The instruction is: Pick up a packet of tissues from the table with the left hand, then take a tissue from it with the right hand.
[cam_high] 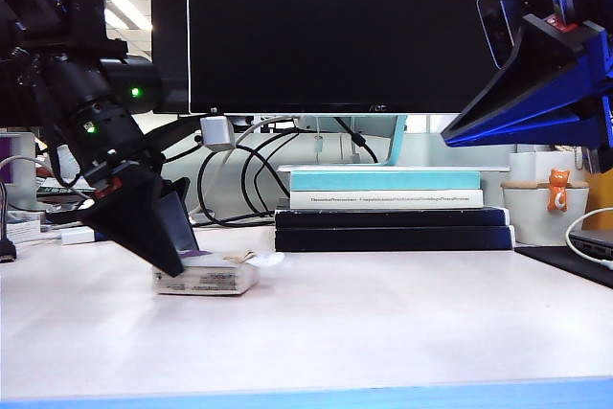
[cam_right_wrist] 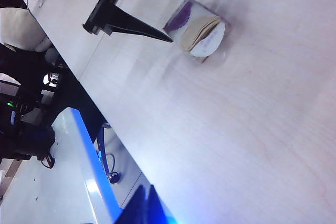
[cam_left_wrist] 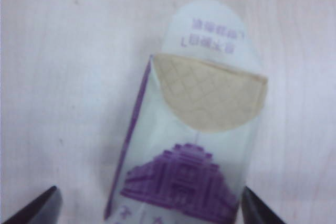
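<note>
The packet of tissues (cam_high: 209, 278) lies flat on the white table (cam_high: 383, 332), left of the middle. Its purple print (cam_left_wrist: 181, 179) faces up and the flap (cam_left_wrist: 210, 30) is peeled back. At the opening shows the cream tissue (cam_left_wrist: 212, 95). My left gripper (cam_high: 175, 261) is tilted down over the packet's left end and stands open. Its black fingertips (cam_left_wrist: 42, 208) flank the packet (cam_left_wrist: 184, 145) on both sides, apart from it. The right wrist view shows the same straddle around the packet (cam_right_wrist: 194, 27). My right gripper (cam_high: 448, 136), blue and black, hangs high at the right, shut (cam_right_wrist: 152, 205) and holding nothing.
A stack of books (cam_high: 393, 213) lies behind the middle, under a dark monitor (cam_high: 364, 26) with cables. A white cup with an orange cat figure (cam_high: 541, 208) and a dark mat (cam_high: 575, 261) sit at the right. The table's blue front edge (cam_high: 383, 397) runs along the near side.
</note>
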`<action>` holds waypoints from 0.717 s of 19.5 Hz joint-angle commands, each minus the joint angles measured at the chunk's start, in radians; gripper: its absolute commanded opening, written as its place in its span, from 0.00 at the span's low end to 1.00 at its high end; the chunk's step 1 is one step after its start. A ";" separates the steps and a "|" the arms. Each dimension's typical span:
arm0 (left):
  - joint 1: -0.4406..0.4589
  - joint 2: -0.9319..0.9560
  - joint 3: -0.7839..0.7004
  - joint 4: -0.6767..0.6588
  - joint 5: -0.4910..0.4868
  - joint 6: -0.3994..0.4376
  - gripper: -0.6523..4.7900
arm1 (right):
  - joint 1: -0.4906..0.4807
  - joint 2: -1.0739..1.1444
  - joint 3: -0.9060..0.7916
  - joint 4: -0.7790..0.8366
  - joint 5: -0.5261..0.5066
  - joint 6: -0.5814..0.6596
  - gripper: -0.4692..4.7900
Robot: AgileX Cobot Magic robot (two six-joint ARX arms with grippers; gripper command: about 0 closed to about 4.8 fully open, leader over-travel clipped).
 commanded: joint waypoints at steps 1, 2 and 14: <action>-0.002 0.005 0.002 -0.005 0.018 -0.006 1.00 | 0.000 -0.002 0.004 0.017 0.001 -0.004 0.08; -0.002 0.006 0.002 -0.011 0.019 -0.006 1.00 | 0.000 0.000 0.004 0.018 0.001 -0.004 0.08; -0.085 0.028 0.002 0.017 -0.036 0.021 0.78 | 0.000 0.011 0.004 0.024 0.027 -0.003 0.08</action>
